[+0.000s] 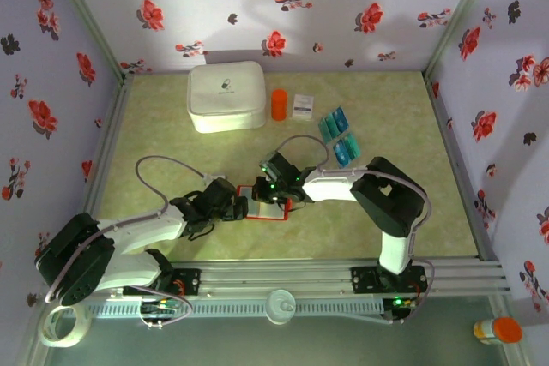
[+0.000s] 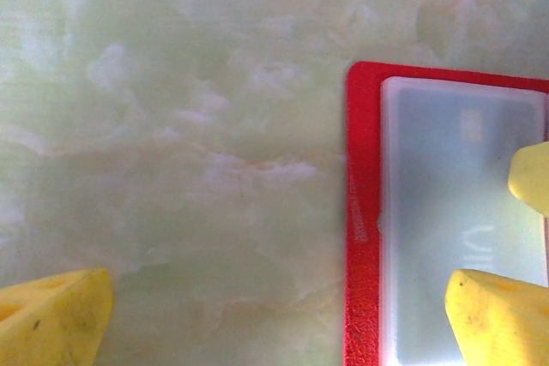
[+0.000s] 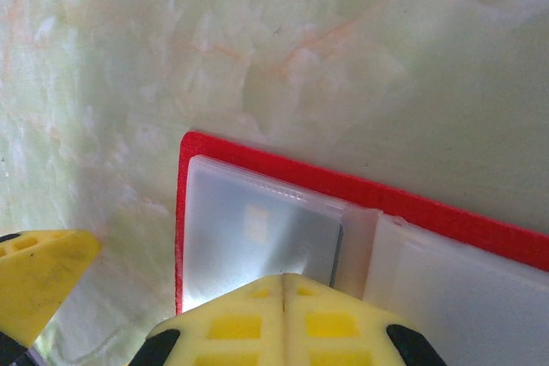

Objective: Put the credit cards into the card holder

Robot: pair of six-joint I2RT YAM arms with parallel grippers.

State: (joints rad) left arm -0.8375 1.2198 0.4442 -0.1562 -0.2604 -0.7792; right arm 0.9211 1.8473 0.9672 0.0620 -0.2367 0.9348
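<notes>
The red card holder [image 1: 268, 209] lies open on the table between both grippers. Its clear pocket holds a greyish card [image 3: 257, 233], seen again through the pocket [image 2: 459, 186] in the left wrist view. My right gripper [image 3: 285, 280] is shut, its tip resting on that pocket [image 1: 273, 188]. My left gripper [image 1: 238, 208] is open and straddles the holder's left edge [image 2: 362, 212]: one yellow finger [image 2: 502, 319] is over the pocket, the other [image 2: 56, 319] over bare table. Loose teal credit cards [image 1: 333, 123] lie at the back right in two small groups [image 1: 346, 148].
A large white zip case [image 1: 226, 97], an orange cylinder [image 1: 280, 105] and a small white packet [image 1: 302, 105] stand along the back. Flowered walls close in the table on three sides. The right arm's elbow [image 1: 390, 199] rises at the right.
</notes>
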